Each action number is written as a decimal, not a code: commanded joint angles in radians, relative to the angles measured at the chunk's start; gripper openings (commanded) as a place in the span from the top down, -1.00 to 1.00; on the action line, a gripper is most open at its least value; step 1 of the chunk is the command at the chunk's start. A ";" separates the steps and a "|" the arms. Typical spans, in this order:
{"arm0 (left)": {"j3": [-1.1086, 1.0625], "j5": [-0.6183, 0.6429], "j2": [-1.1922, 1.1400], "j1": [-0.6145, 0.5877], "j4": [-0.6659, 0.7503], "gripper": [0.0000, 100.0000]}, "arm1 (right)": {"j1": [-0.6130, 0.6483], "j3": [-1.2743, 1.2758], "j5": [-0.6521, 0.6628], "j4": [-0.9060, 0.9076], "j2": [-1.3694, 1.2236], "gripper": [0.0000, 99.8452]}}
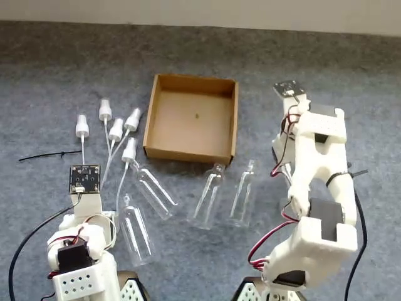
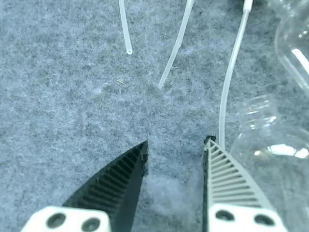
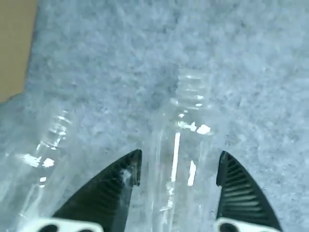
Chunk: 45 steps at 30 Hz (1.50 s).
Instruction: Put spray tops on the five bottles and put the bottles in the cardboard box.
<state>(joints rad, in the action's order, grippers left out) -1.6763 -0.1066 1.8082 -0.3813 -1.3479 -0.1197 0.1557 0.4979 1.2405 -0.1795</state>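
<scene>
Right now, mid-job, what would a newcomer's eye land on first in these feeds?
The cardboard box sits empty mid-table, with five white spray tops clustered on the left arm's side of it and clear capless bottles lying in front. The right gripper hangs open over one bottle. The left gripper is open over bare mat.
</scene>
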 commanded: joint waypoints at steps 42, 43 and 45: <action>-0.019 0.000 0.007 0.018 0.000 0.64 | -0.005 -0.225 -0.072 -0.061 -0.091 0.86; -0.019 0.000 0.007 0.018 0.000 0.64 | -0.005 -0.275 -0.071 -0.035 -0.091 0.86; -0.019 0.000 0.007 0.018 0.000 0.64 | -0.004 -0.387 -0.068 0.012 -0.094 0.86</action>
<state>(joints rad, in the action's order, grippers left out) -1.6763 -0.1066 1.8082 -0.3813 -1.3479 -0.1181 -0.0514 0.4350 1.1930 -0.2854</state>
